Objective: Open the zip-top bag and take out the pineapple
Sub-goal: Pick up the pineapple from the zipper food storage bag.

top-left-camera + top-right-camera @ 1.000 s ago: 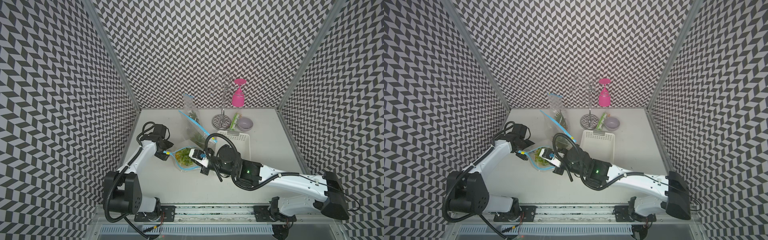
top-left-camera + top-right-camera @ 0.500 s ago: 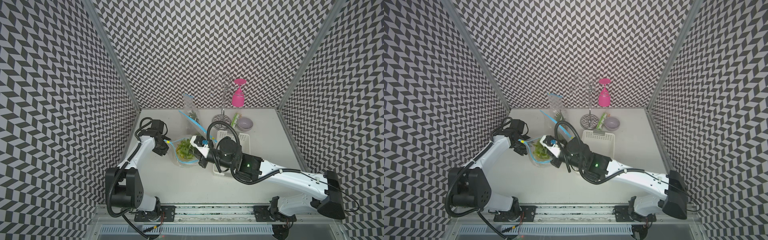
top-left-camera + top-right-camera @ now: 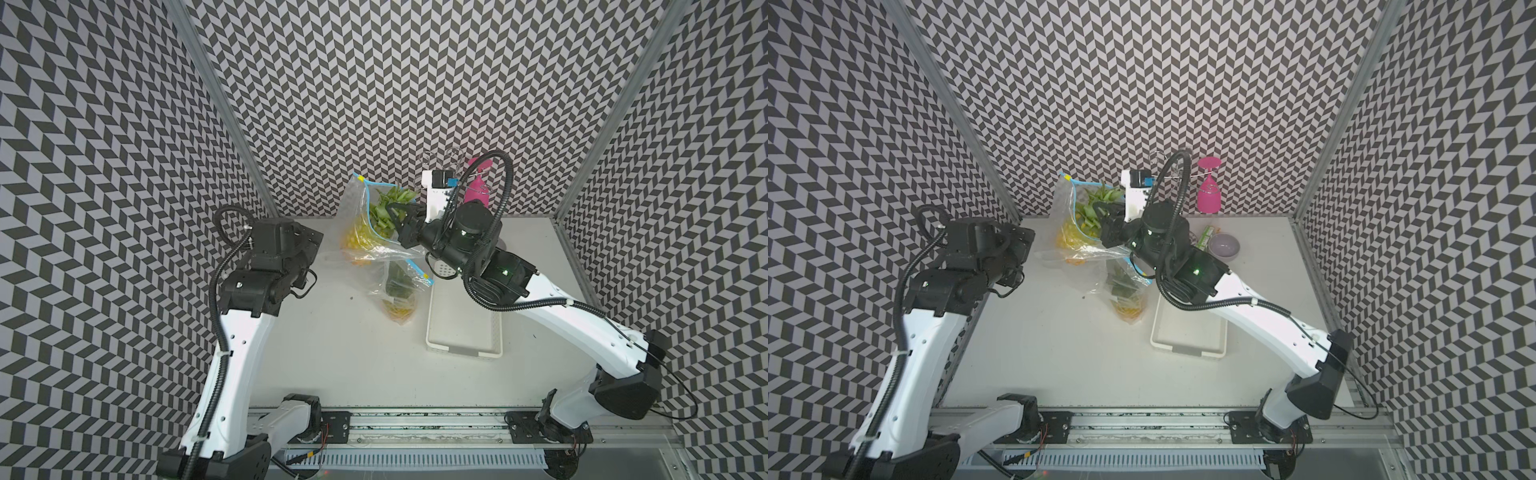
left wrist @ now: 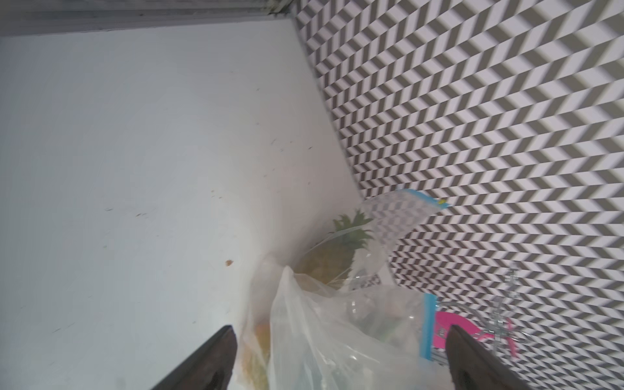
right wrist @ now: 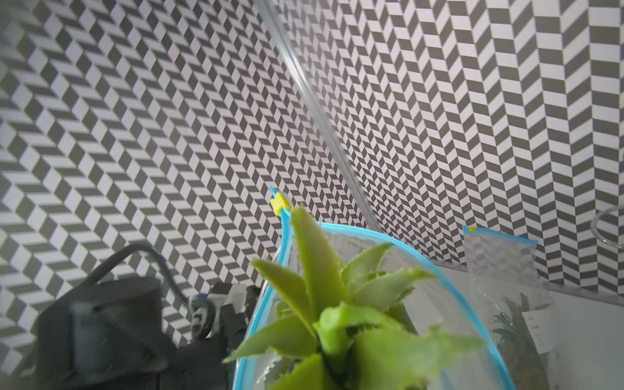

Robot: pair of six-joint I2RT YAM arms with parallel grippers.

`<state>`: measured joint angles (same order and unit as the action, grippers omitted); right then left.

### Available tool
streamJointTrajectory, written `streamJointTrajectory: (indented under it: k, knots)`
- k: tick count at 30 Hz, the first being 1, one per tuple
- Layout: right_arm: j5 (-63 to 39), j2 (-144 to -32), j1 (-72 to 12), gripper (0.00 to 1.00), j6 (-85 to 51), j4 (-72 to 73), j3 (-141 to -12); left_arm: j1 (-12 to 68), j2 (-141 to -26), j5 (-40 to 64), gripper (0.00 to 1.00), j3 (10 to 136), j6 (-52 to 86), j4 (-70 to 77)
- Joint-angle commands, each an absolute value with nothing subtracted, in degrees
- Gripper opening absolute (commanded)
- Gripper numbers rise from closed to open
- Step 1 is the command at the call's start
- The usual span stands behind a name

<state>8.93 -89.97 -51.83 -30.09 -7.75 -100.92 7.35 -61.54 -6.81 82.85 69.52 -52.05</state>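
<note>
Right gripper (image 3: pixel 397 212) pinches one pineapple (image 3: pixel 384 208) by its leaves, left gripper (image 4: pixel 341 330) gapes empty; three zip-top bags (image 3: pixel 351 216) (image 3: pixel 409 276), three pineapples (image 3: pixel 400 311).

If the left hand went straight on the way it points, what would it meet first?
Most likely the zip-top bag draped around the lifted pineapple; its plastic shows right ahead of the open left hand, depth unclear.
</note>
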Motion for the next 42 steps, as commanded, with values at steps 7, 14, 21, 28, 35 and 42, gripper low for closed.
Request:
streamJointTrajectory:
  k: [7, 14, 21, 28, 35, 42]
  knots:
    - [4.61, -92.2, -42.33, 0.0, -57.93, -11.19, -109.76, 11.78, -45.52, 8.42, 0.94, 59.09, 59.07, -20.42]
    - [-1.78, -92.47, -38.82, 0.0, -66.46, -10.11, -106.26, 14.24, -42.35, 16.45, 1.0, 45.54, 62.93, 0.7]
    - [-2.79, -91.59, -37.12, 0.0, -68.82, -9.62, -103.71, 19.92, -47.0, 14.82, 0.99, 44.77, 64.07, 6.35]
    - [-4.42, -90.39, -36.15, 0.0, -68.72, -9.22, -102.69, 21.56, -50.82, 5.88, 0.0, 49.8, 60.22, -5.88]
    - [-5.8, -85.21, -32.49, 0.0, -66.0, -8.7, -98.48, 20.09, -53.86, -9.34, 0.0, 59.56, 53.37, -29.13]
    - [-8.27, -80.43, -27.38, 0.0, -63.96, -5.88, -94.22, 16.22, -55.78, -13.18, 0.0, 62.08, 53.92, -37.99]
